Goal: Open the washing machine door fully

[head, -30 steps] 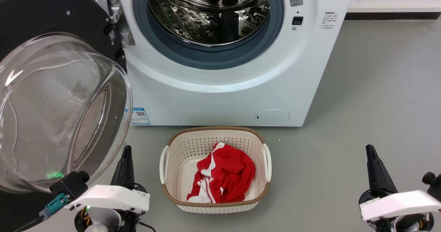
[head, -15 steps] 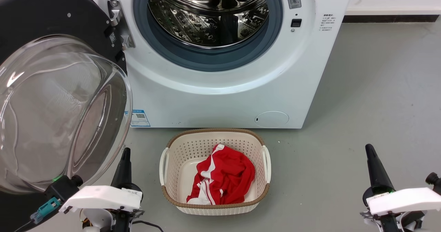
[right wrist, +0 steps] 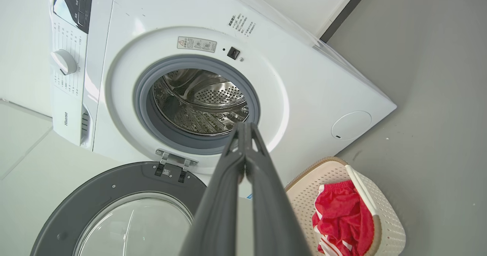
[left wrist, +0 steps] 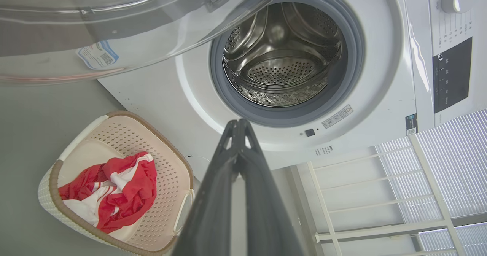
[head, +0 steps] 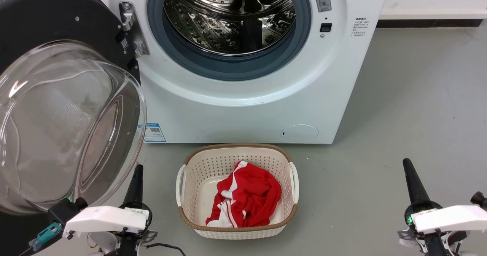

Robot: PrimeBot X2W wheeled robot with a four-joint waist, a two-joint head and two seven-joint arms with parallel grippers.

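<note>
Head view: a grey floor is shown; the washing machine door is swung wide leftward, near the left gripper. Left wrist view: its jaws are pressed together. Right wrist view: the jaws of the right gripper are likewise together.

Cream perforated plastic basket, brown rim, on grey floor. Crumpled red-and-white garment lies inside.
</note>
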